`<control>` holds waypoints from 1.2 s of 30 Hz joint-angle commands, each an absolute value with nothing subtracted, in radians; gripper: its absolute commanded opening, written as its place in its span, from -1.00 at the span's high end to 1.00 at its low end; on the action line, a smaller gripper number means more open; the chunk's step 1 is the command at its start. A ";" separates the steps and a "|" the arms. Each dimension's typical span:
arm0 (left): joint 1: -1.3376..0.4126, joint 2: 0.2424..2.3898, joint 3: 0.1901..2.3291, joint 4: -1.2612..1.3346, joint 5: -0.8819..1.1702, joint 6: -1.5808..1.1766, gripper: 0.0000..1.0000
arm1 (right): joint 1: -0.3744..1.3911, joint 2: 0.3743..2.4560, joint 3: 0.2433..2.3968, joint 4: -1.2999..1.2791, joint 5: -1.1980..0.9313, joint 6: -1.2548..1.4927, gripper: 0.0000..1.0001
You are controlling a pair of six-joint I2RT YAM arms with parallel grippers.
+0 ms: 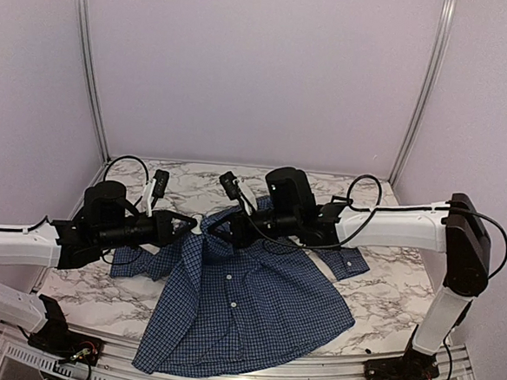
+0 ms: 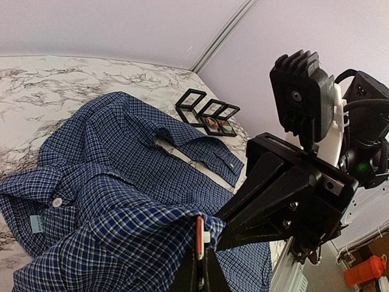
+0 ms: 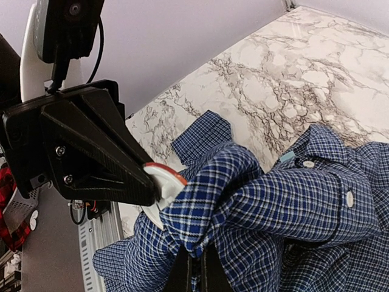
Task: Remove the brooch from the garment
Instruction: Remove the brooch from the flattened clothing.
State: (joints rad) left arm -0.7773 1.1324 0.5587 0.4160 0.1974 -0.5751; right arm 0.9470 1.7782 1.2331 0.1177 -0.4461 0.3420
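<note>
Brooch (image 3: 163, 180) sits clamped in left fingers (image 3: 121, 173); right fingers (image 2: 262, 207) pinch the shirt (image 1: 246, 302) beside it.

Left gripper (image 1: 187, 226) clamped, right gripper (image 1: 211, 232) clamped (tips nearly meeting); arms angled inward

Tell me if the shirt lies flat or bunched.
Bunched: the shirt rises in a fold between the left gripper, shut on the brooch, and the right gripper, shut on cloth.

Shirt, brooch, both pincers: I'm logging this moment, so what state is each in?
shirt: lying crumpled, one fold lifted.
brooch: gripped, touching the lifted fold.
left pincer: shut on the brooch.
right pincer: shut on the shirt fold.
</note>
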 commanded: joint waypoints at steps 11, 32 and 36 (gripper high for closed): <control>-0.781 1.118 0.576 0.344 0.198 -0.545 1.00 | 0.954 1.765 1.286 0.127 -0.427 0.333 1.00; -0.782 1.091 0.573 0.271 0.198 -0.530 1.00 | 0.954 1.770 1.274 0.140 -0.432 0.339 1.00; -0.781 1.075 0.573 0.261 0.198 -0.527 1.00 | 0.954 1.772 1.272 0.138 -0.437 0.338 1.00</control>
State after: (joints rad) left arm -0.7780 1.1030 0.5587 0.3035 0.2001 -0.5480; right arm 0.9470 1.7782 1.2339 0.1184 -0.4358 0.3424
